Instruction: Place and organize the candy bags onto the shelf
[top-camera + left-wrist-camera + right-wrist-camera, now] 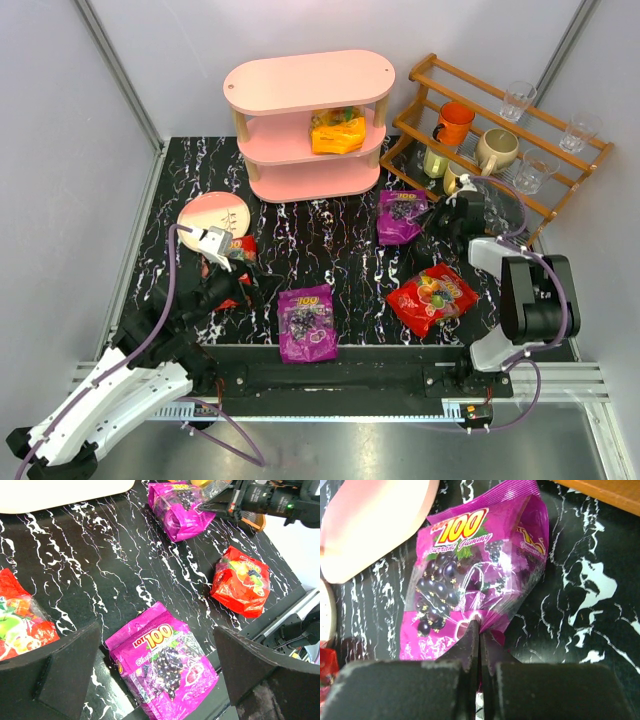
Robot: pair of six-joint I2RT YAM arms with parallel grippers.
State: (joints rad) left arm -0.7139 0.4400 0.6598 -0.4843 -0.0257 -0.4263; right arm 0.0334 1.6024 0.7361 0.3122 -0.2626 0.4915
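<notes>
Purple candy bag (470, 580) near shelf (300, 82) | right tool (477, 626) pinches its edge | left tool (160, 652) spread wide, holding nothing

Desk (340, 250), black, white-veined | purple bag 1 (401, 216): edge pinched in right gripper (479, 627) | red bag 1 (432, 298): behind right gripper | purple bag 2 (162, 667): ahead of left gripper (156, 628) | red bag 2 (20, 615): beside left gripper | plate (213, 213): beyond left gripper | shelf (300, 85): well beyond both | rack (605, 490): just beyond right gripper
</notes>
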